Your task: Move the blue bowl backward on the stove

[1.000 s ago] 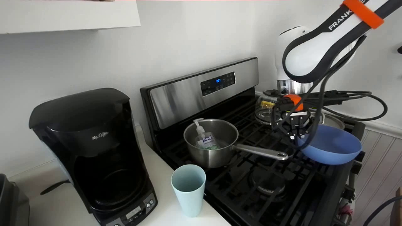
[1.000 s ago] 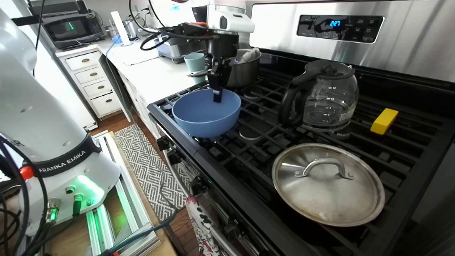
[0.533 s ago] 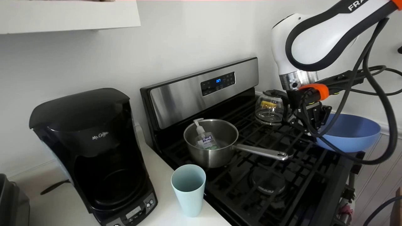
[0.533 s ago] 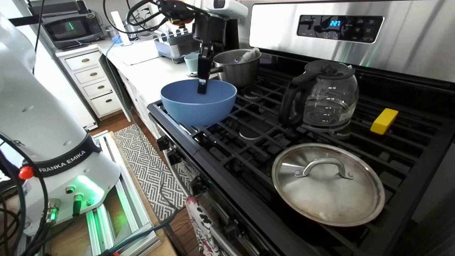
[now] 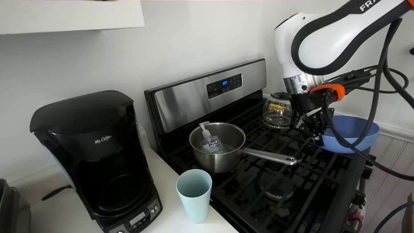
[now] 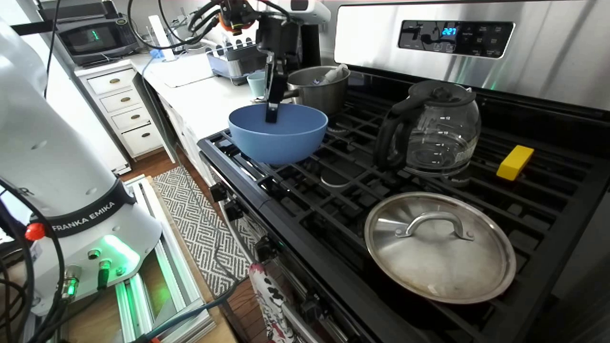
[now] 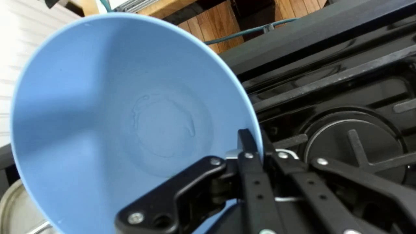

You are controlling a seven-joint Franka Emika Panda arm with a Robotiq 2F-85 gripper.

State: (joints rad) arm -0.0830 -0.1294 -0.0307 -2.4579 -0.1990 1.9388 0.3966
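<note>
The black stove (image 6: 329,267) bears a steel saucepan (image 5: 215,163) on its dark grates (image 6: 324,195); a glass carafe (image 6: 443,128) stands upright between the saucepan and a yellow block (image 6: 514,163); a steel lid (image 6: 438,267) lies near the carafe, handle up.

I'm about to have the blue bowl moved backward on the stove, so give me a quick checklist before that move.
1. Gripper shut on blue bowl: ok, one jaw inside, one outside.
2. Bowl raised off stove: cannot tell.
3. Saucepan apart from bowl: ok, a gap shows.
4. Metal lid apart from bowl: ok.
5. Hanging cable free of bowl: cannot tell, it crosses in front in an exterior view.
</note>
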